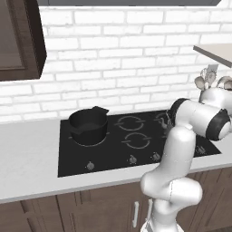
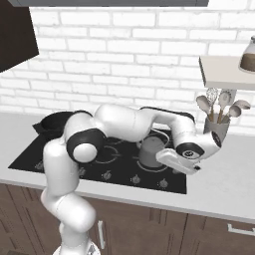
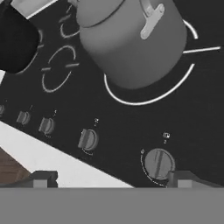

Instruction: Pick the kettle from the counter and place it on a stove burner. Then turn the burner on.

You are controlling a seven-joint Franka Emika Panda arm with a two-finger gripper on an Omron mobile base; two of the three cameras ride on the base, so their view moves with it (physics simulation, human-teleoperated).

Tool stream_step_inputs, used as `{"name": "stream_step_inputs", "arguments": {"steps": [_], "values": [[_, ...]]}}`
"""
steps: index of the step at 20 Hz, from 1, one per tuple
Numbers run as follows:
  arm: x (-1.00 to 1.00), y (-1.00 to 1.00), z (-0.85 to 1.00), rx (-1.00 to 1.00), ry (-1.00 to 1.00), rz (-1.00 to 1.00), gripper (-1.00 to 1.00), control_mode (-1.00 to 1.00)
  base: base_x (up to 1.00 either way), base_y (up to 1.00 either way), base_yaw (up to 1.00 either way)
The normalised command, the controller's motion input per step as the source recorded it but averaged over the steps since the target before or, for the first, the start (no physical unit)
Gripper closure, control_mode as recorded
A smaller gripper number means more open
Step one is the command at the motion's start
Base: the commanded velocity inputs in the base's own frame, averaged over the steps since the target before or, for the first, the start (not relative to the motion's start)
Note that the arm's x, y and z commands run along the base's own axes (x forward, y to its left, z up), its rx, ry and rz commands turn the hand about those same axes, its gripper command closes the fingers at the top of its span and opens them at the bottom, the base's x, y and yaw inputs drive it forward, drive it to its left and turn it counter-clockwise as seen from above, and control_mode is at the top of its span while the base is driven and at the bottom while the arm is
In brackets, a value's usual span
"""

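The grey metal kettle (image 3: 131, 39) stands upright on a stove burner (image 3: 144, 101) at the front right of the black cooktop (image 3: 109, 118), its arched handle on top. In the right base view the kettle (image 2: 152, 149) sits just behind my hand. My gripper (image 3: 113, 179) hovers open above the cooktop's front edge with nothing between its fingers. Its right fingertip (image 3: 183, 178) is close beside the rightmost knob (image 3: 158, 162), and the left fingertip (image 3: 43, 178) is over the pale counter (image 3: 52, 159). In the right base view the gripper (image 2: 179, 168) hangs low over the knob row.
A black pot (image 1: 88, 123) with side handles sits on the back left burner. More knobs (image 3: 87, 139) line the cooktop's front. A grey utensil cup (image 2: 216, 127) stands on the counter to the right, under a shelf (image 2: 224, 72). Wooden cabinets run below the counter (image 1: 27, 154).
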Motion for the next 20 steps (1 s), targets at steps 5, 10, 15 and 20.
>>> {"name": "stream_step_inputs", "arguments": {"steps": [5,10,15,20], "values": [[-0.49,0.46,-0.01,-0.10,0.24,-0.30,-1.00,-1.00,0.00,0.00,0.00],[-0.24,0.33,0.05,-0.11,0.37,-0.24,-1.00,-1.00,0.00,0.00,0.00],[-0.09,0.15,0.00,-0.14,0.31,-0.15,-1.00,-1.00,0.00,0.00,0.00],[-0.07,0.01,0.00,-0.19,0.08,-0.01,-1.00,-1.00,0.00,0.00,0.00]]}}
